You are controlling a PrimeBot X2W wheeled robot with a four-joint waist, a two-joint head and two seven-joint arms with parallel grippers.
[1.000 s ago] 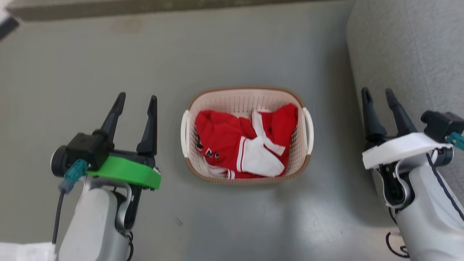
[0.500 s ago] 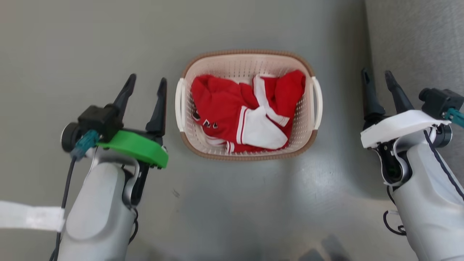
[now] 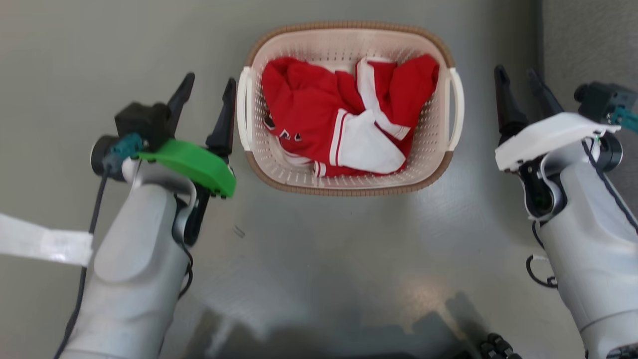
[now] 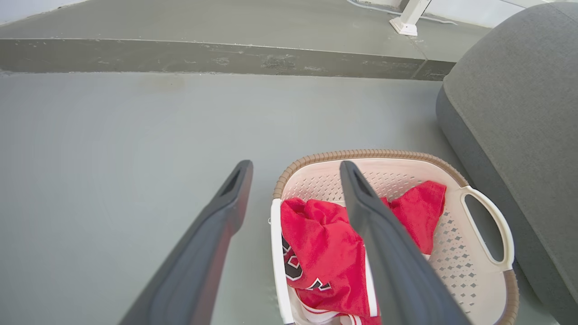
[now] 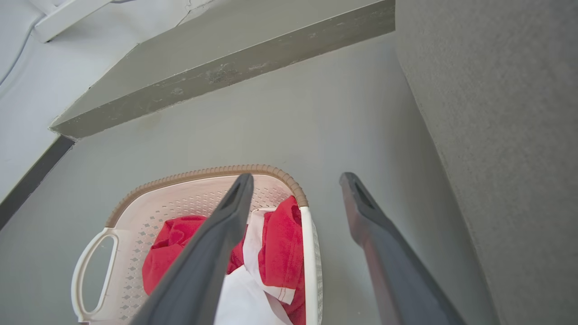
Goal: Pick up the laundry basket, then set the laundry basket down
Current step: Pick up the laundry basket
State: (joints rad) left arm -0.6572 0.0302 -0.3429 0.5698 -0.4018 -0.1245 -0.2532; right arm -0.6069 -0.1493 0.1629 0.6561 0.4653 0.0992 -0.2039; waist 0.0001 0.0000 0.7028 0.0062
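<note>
In the head view the laundry basket (image 3: 349, 188) sits on the grey floor (image 3: 319, 259) between both arms, with a red and white garment (image 3: 309, 104) bundled inside. The left claw (image 3: 210, 78) is spread wide and empty, its inner finger just beside the basket's left handle. The right claw (image 3: 515, 70) is likewise wide and empty, near the right handle but apart from it. In the left wrist view the basket's near edge shows between the 2 fingers, with a grey cushion (image 4: 519, 113) beyond. In the right wrist view the basket's near edge likewise shows between that claw's 2 fingers.
</note>
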